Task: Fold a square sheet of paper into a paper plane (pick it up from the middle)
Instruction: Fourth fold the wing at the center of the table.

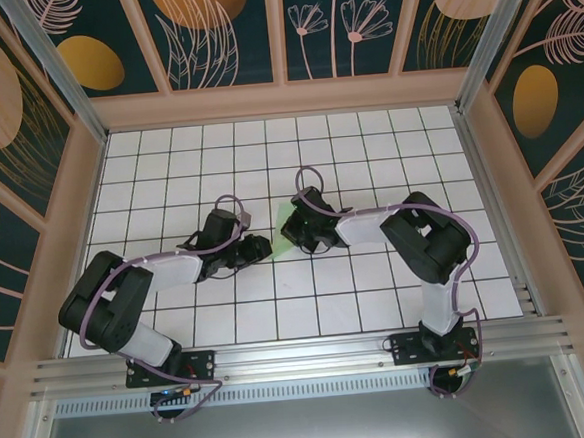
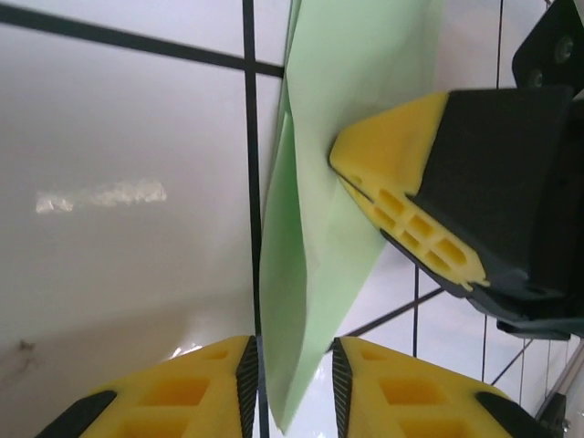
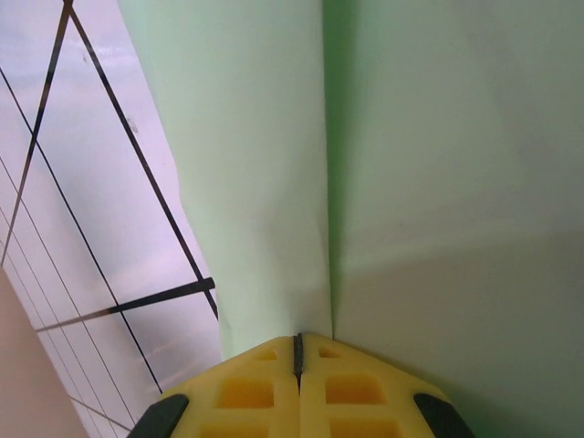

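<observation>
Sheet (image 1: 288, 223), folded, sits mid-frame in top view over bench (image 1: 377, 293). Right pincer (image 3: 297, 356) clamped on crease (likely to hold fold standing). Left pincer (image 2: 294, 360) parted, straddling sheet's tip at frame bottom, probably poised to pinch.

No text, label, brand, number or sign can be read on the square sheet of paper (image 3: 438, 182), the gridded tabletop (image 1: 167, 158) or the leaf-patterned walls (image 1: 219, 34).

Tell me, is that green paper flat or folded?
Folded: the green paper shows a crease and overlapping layers, pinched by the right pincer.
</observation>
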Available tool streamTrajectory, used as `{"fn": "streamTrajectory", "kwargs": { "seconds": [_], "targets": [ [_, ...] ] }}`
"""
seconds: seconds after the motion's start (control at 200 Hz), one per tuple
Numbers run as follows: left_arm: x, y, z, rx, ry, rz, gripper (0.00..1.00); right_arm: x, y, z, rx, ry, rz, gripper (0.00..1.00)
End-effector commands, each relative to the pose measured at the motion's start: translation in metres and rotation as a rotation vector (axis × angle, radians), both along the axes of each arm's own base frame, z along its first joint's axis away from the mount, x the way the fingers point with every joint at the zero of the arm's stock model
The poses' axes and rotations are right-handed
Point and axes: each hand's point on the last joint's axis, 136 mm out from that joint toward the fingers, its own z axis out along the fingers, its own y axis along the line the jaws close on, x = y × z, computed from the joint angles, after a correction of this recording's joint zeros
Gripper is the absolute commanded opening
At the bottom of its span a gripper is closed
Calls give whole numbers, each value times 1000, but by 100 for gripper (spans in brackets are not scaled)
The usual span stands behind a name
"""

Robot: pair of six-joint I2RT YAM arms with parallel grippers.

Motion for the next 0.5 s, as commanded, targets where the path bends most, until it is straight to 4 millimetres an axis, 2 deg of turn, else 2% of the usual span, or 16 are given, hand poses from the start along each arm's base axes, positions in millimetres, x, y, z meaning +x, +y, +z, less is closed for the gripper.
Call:
{"fn": "streamTrajectory", "kwargs": {
  "seconds": [0.0,0.22,0.495],
  "targets": [
    [-3,-4,7,-12,-17,-24,30,-18,-16,-33,-92,95,-50,0],
    [10,-4,-1,52,-62,-51,21,-18,-16,-34,-98,90,-34,0],
    [3,-5,-5,46,-54,-89,11,-21,-14,-37,-93,101,-14,0]
  ]
}}
